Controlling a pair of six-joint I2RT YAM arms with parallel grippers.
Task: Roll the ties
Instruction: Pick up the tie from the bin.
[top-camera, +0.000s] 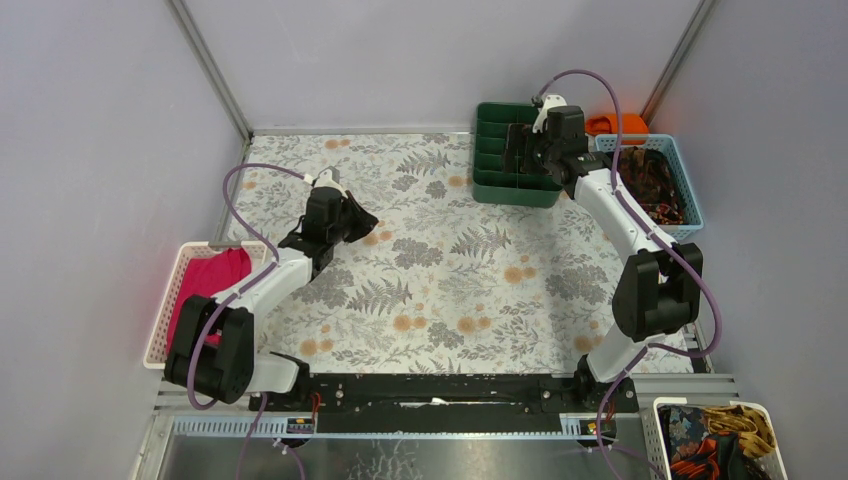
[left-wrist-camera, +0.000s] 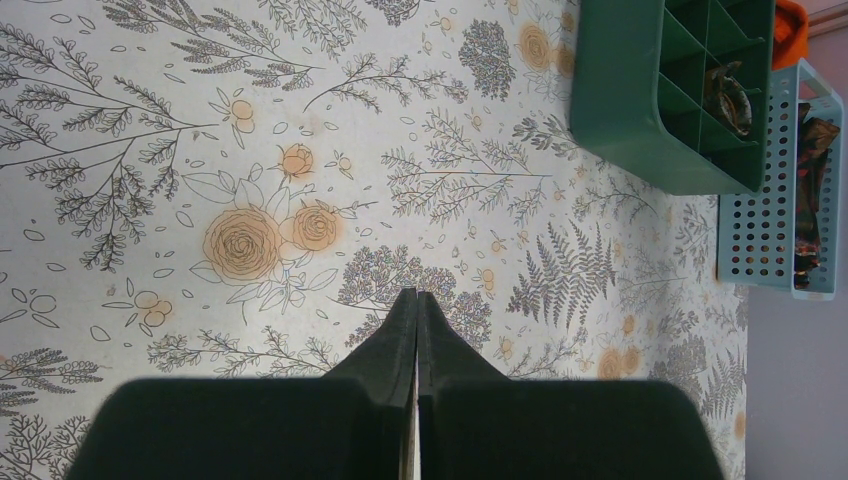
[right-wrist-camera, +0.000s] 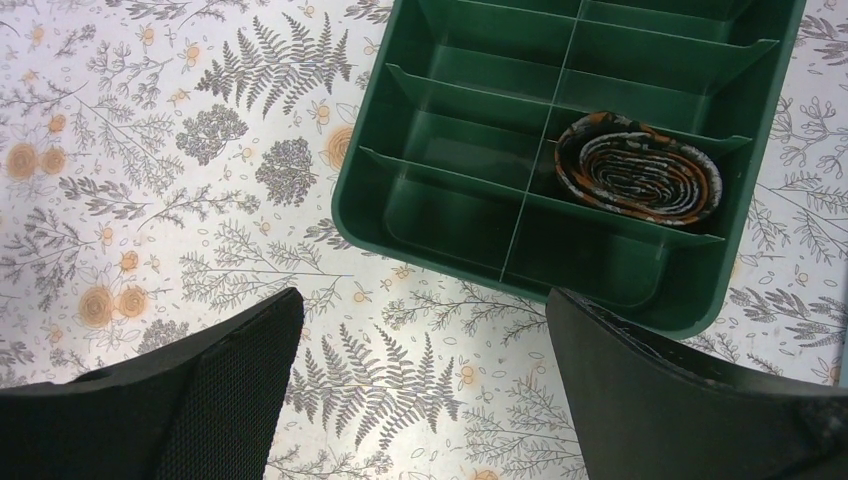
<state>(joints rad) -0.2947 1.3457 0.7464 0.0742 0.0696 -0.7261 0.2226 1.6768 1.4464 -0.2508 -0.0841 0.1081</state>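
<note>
**A:** Top view first. Your right end effector (top-camera: 520, 150) hovers over the green tray (top-camera: 490, 190) at the far side of the surface (top-camera: 440, 290), and I'd guess that's where the rolls go. Your left end effector (top-camera: 357, 218) hangs mid-surface, carrying nothing.

**B:** And the supply?

**A:** Unrolled ties (top-camera: 655, 185) are heaped in the blue basket (top-camera: 690, 215) just right of the tray. There's a magenta cloth (top-camera: 210, 280) in the white basket (top-camera: 160, 335) on your left.

**B:** Left wrist?

**A:** Fingers pressed together, nothing between them, only floral print below.

**B:** Right wrist?

**A:** Jaws spread wide and empty above the tray's near edge. One rolled tie (right-wrist-camera: 638, 168) sits coiled in a compartment of the right-hand column in this view. The compartments around it look empty. I'd say your next job is a fresh tie from the blue basket.
</note>
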